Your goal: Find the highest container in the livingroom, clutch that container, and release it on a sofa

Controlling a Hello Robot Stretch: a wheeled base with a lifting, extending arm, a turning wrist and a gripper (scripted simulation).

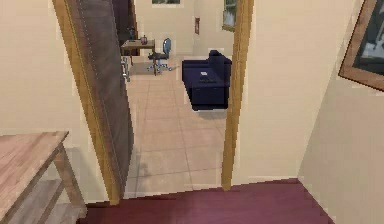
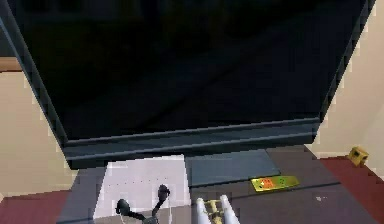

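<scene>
Gripper [image 2: 142, 203] at bottom of arm side view, fingers seen against white sheet [image 2: 140, 178] lying on dark grey stand [image 2: 312, 170]. Finger opening: cannot tell. Load held: cannot tell. Large dark screen [image 2: 190, 70] stands on same stand. Green-yellow flat item [image 2: 274, 183] right of sheet. Forward view: wooden door [image 1: 100, 80] open, tiled room beyond. Dark blue sofa [image 1: 207, 78] in that far room. Container: cannot tell which item.
</scene>
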